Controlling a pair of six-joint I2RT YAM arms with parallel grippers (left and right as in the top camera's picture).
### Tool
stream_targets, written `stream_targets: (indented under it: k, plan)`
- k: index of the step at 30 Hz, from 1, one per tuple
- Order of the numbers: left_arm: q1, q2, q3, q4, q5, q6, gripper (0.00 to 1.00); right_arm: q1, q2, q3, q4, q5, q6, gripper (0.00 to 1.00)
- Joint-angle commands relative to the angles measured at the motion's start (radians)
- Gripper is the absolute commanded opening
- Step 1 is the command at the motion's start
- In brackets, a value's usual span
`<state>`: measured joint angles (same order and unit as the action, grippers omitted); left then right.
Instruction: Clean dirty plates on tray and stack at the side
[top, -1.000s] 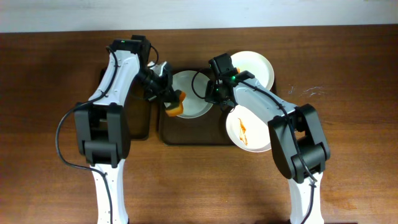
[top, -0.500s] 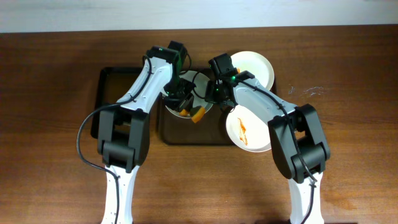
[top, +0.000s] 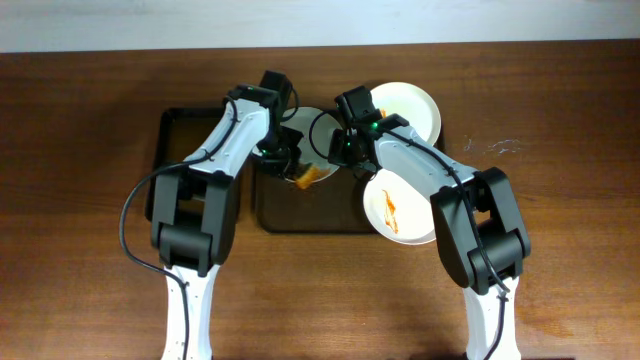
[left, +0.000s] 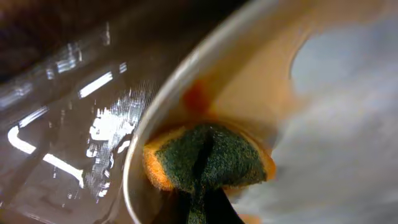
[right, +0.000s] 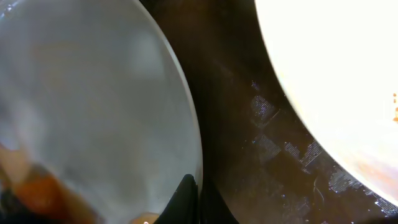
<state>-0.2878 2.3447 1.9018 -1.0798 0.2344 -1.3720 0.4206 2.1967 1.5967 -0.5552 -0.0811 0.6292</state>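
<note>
A white plate (top: 311, 126) lies on the dark brown tray (top: 300, 215), mostly hidden under both arms. My left gripper (top: 296, 170) is shut on an orange sponge with a green pad (top: 306, 179) and presses it on the plate's near-left part. In the left wrist view the sponge (left: 208, 160) sits just inside the plate rim (left: 163, 106), with an orange smear beside it. My right gripper (top: 344, 157) is shut on that plate's right rim (right: 194, 155). A second plate with an orange smear (top: 400, 212) overlaps the tray's right edge. A white plate (top: 412, 106) with an orange smear lies behind it.
A narrower black tray (top: 172, 135) lies to the left of the brown one. The bare wooden table (top: 560, 180) spreads to the right and front. In the right wrist view the brown tray floor (right: 242, 124) runs between the held plate and a smeared plate (right: 336, 74).
My left arm swung right from the plate's left edge, carrying the sponge across the plate, then drew back a little to the left. The right gripper stayed on the rim.
</note>
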Motion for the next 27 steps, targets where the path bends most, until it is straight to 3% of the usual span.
stream_targets:
  k: [1,6,9,13,17,18,20,23,27]
  plan:
    - [0.034,-0.004,-0.018,0.067,-0.187,-0.025,0.00,0.003,0.017,-0.004,-0.013,0.003,-0.011,0.04]
    - [0.033,-0.004,-0.018,0.197,-0.243,-0.025,0.00,0.004,0.017,-0.004,-0.024,0.003,-0.011,0.04]
    - [0.033,-0.004,-0.011,0.380,-0.255,0.130,0.00,0.004,0.017,-0.004,-0.024,0.003,-0.011,0.04]
    - [0.033,-0.010,0.102,0.420,-0.201,0.332,0.00,0.004,0.017,-0.004,-0.022,0.006,-0.011,0.04]
    - [0.035,-0.080,0.175,0.333,-0.186,0.593,0.00,0.004,0.017,-0.004,-0.020,0.006,-0.011,0.04]
    - [0.037,-0.108,0.175,0.287,-0.186,0.708,0.00,0.004,0.017,-0.004,-0.019,0.006,-0.011,0.04]
    - [0.037,-0.148,0.175,0.187,-0.186,0.803,0.00,0.004,0.017,-0.004,-0.019,0.006,-0.011,0.04]
    - [0.043,-0.218,0.175,0.015,-0.186,1.062,0.00,0.004,0.017,-0.003,-0.019,0.002,-0.023,0.04]
    - [0.162,-0.315,0.175,-0.075,-0.140,1.117,0.00,-0.003,-0.012,0.008,-0.005,-0.131,-0.129,0.04]
